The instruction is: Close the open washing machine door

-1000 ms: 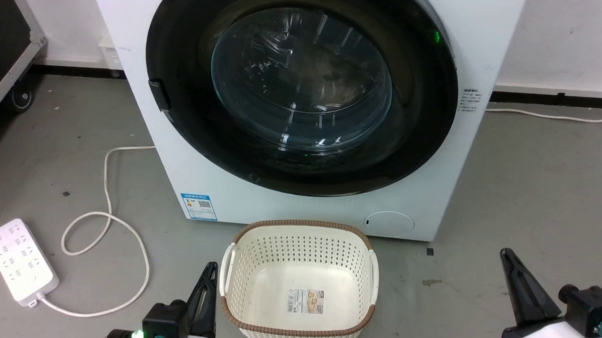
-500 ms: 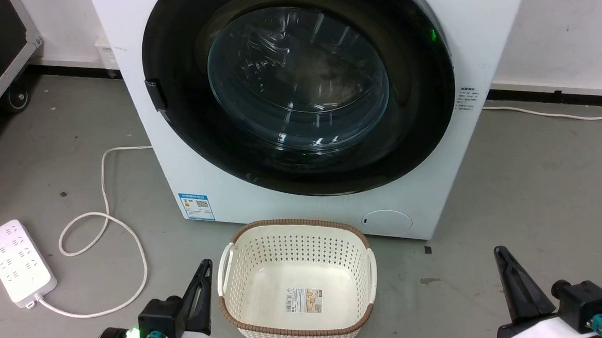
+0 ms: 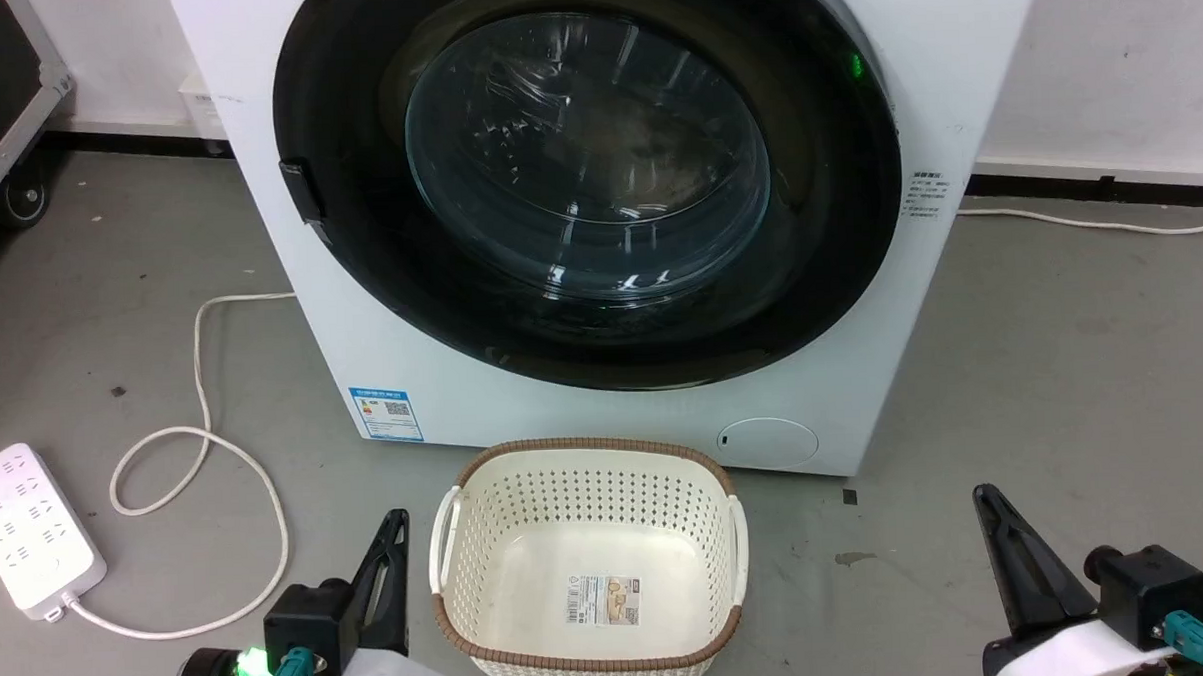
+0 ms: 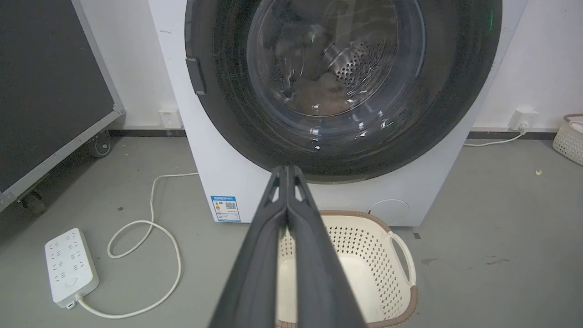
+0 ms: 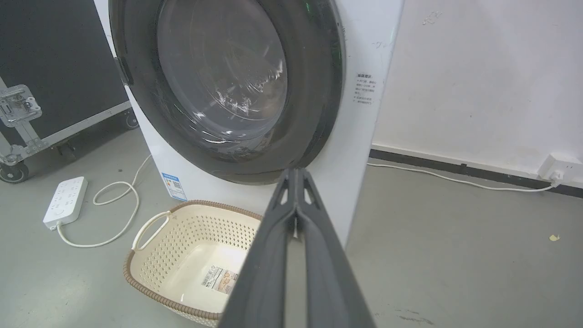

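Note:
The washing machine door [image 3: 585, 158] is a big round black-rimmed disc with a bulging clear glass centre. It lies flat against the white machine front [image 3: 843, 370], with a small black latch [image 3: 296, 194] on its left rim. The door [image 4: 337, 68] shows drum holes and dark laundry through the glass. From the right side the door [image 5: 223, 77] shows no gap at its rim. My left gripper [image 3: 396, 520] hangs low, left of the basket, fingers pressed together [image 4: 287, 169]. My right gripper [image 3: 982, 493] sits low at the right, also shut and empty [image 5: 296, 171]. Both are well short of the door.
A cream laundry basket [image 3: 449, 543] with a brown rim stands on the floor just before the machine. A white power strip [image 3: 28, 528] and its looping cable [image 3: 205, 442] lie at the left. A black wheeled case [image 4: 45, 91] stands further left. Bare grey floor spreads at the right.
The whole head picture has shifted slightly, so the camera moved. The door sits the same against the machine. Both grippers stay shut and low.

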`<state>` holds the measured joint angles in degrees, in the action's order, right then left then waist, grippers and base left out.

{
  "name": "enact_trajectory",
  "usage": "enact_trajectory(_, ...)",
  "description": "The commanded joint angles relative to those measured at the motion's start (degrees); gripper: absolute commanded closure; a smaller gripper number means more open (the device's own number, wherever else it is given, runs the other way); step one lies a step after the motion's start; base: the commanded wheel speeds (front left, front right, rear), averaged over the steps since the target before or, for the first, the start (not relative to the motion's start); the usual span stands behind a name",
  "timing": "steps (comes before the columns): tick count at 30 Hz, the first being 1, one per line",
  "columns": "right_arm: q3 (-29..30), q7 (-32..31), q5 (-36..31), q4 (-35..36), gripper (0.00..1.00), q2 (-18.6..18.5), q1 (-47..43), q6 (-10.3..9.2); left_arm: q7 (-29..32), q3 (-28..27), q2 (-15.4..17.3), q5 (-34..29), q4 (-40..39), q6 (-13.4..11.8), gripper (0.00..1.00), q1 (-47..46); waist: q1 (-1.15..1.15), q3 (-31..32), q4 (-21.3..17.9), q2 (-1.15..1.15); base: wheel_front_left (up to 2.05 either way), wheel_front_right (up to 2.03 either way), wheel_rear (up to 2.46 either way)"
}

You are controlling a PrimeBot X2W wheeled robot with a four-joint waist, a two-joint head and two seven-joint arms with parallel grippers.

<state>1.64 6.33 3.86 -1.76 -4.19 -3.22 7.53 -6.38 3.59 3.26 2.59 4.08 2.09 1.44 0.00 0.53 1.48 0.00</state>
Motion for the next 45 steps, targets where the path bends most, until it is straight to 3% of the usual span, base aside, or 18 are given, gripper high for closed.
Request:
enact_trajectory(1,-0.1,-0.3,-0.6,0.4,1.00,0.4,0.9,-0.03,0.4,-0.3,-0.1,-0.5,-0.5,-0.4,1.00,-0.6,0.00,0.0,0.0,0.00,0.00,0.00,0.00)
enact_trajectory(45,-1.5,-6.0,-3.7,1.7,1.00,1.3,3.1,-0.04,6.0,-3.4,-0.4,-2.5,-3.9,-2.0,1.00,-1.4,0.00,-0.5,-1.4,0.00,0.00,0.00,0.00)
